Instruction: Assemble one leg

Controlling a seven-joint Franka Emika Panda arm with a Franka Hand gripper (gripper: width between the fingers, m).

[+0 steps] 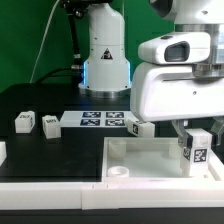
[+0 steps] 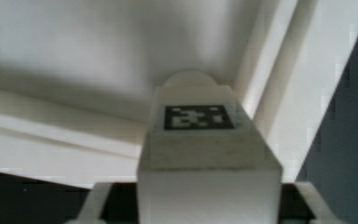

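Observation:
My gripper (image 1: 197, 133) is shut on a leg (image 1: 197, 148), a small white post with a black-and-white tag. It holds the leg upright over the near right corner of the large white panel (image 1: 150, 152). In the wrist view the leg (image 2: 202, 150) stands between the jaws of my gripper (image 2: 202, 207), its tag facing the camera. The panel's flat floor lies just beyond its tip. I cannot tell whether the leg touches the panel. A hole (image 1: 118, 172) shows in the panel's near left corner.
Three more legs lie on the black table: two at the exterior view's left (image 1: 24, 122) (image 1: 50, 124) and one by the panel's far edge (image 1: 138, 127). The marker board (image 1: 100, 120) lies behind them. The arm's base (image 1: 105, 60) stands at the back.

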